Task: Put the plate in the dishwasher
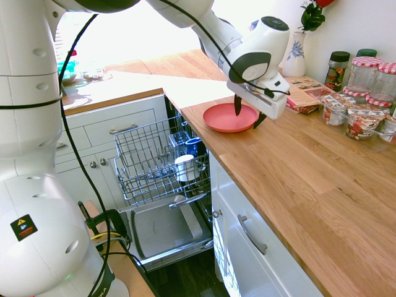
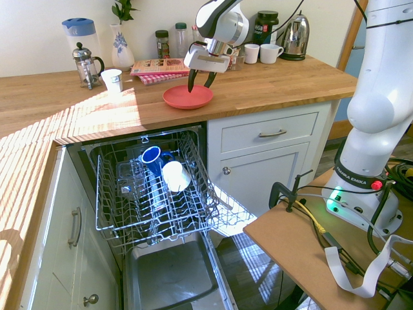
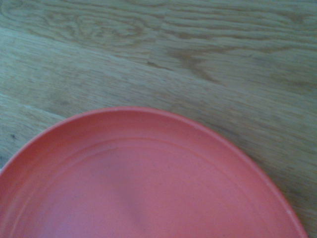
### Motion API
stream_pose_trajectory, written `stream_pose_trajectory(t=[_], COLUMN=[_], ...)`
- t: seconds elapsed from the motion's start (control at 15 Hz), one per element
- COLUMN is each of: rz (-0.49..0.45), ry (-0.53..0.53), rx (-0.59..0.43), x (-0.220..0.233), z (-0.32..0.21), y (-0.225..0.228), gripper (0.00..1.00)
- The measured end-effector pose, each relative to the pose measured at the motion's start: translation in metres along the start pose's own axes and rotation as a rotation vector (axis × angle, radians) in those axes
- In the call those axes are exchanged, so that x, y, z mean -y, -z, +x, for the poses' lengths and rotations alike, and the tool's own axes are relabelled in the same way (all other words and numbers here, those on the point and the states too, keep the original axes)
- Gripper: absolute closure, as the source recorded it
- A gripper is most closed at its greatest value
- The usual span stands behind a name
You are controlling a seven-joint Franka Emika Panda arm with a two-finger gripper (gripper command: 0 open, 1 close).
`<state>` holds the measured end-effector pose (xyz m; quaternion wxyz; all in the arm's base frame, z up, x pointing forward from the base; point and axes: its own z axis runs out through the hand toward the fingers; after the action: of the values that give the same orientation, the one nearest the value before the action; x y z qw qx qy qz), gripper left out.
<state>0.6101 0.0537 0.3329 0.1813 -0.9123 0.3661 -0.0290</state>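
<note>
Lying flat on the wooden desk, the coral-red plate is right by the edge above the dishwasher, so the main part of the job is still to do. The claw is over the side of the plate away from that edge, its 2 dark fingers standing well apart, 1 over the plate and 1 just beyond the rim. I can't see it gripping anything; I'd say it is lining up to pinch the rim.

Down below, half the preparation looks done: the dishwasher is open and its wire rack is out. I count 2 mugs in there, a blue one and a white one, near each other, and there seems to be room beside them for a plate.

What's left, to my eye, is 4 steps: close on the rim, lift, carry it over the desk edge, and set it down in the rack. The rim is low, so a shallow pinch could slip, and the mugs could get knocked on the way in.
</note>
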Motion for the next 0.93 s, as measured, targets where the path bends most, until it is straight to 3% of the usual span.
stream_pose_trajectory(t=[0.6,0.93], rz=[0.006,-0.061], ry=[0.012,0.043], rx=[0.025,0.03], x=[-0.004,-0.001], z=[0.009,0.014], y=[-0.005,0.004], gripper=[1.0,1.0])
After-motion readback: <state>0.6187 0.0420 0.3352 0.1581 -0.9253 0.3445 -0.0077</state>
